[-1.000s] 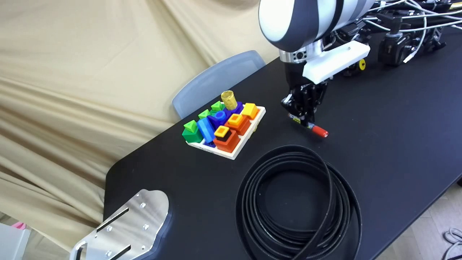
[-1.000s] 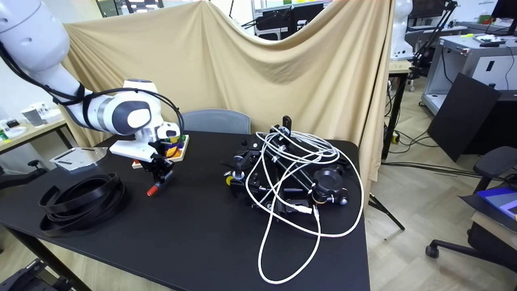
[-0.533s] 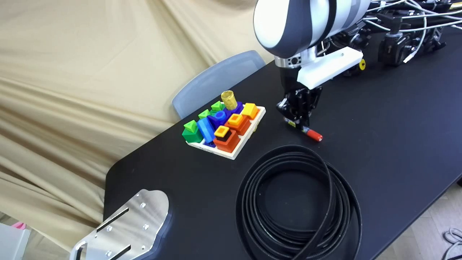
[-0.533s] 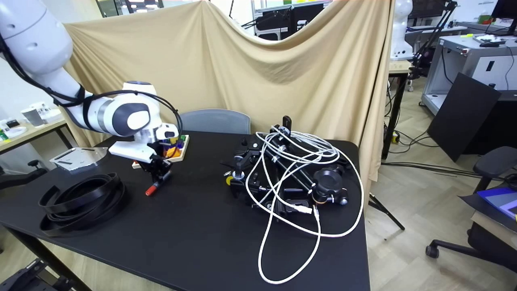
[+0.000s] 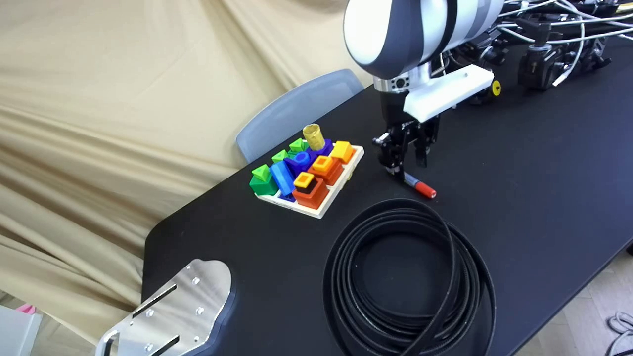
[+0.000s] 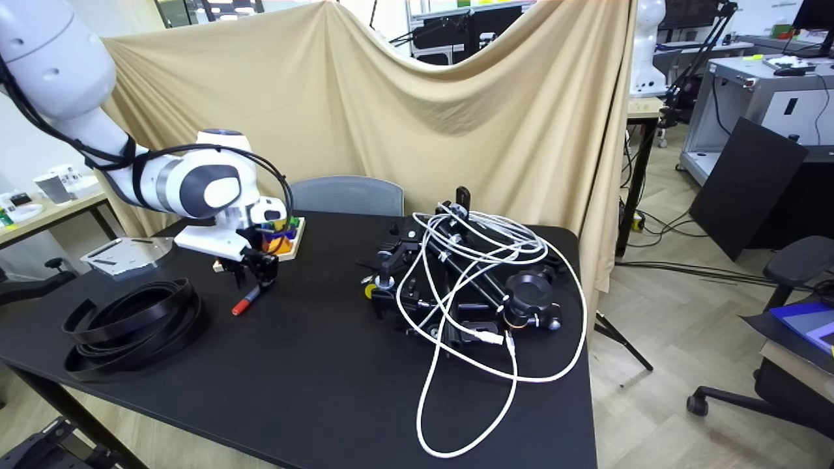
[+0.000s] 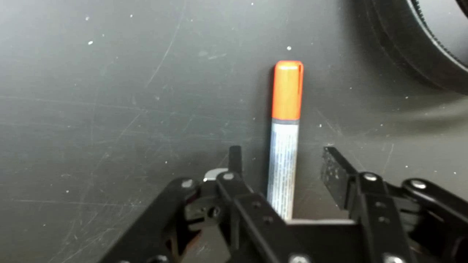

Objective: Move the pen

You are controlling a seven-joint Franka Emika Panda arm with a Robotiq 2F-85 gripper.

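Note:
The pen, with its red cap and pale-printed blue body, appears to lie flat on the black table; it shows in both exterior views (image 5: 420,187) (image 6: 247,301) and in the wrist view (image 7: 284,157). My gripper (image 7: 281,149) is open around it, one finger on each side, and a gap separates the body from each pad. The cap points out beyond the fingertips. The pen's rear end is hidden behind the gripper. In an exterior view the gripper (image 5: 409,167) stands low over the pen's back half, fingers spread apart.
A big black cable coil (image 5: 343,282) lies close to the cap end. A wooden board of coloured shape blocks (image 5: 326,202) sits beside the arm. Farther off are a metal plate (image 5: 178,301) and black stand gear (image 6: 529,291) with looped white cables. A chair (image 5: 296,113) stands behind the table.
My gripper has come down and shifted slightly towards the block board, carrying the pen to the tabletop. Its fingers, shut on the pen before, have now spread and let it go.

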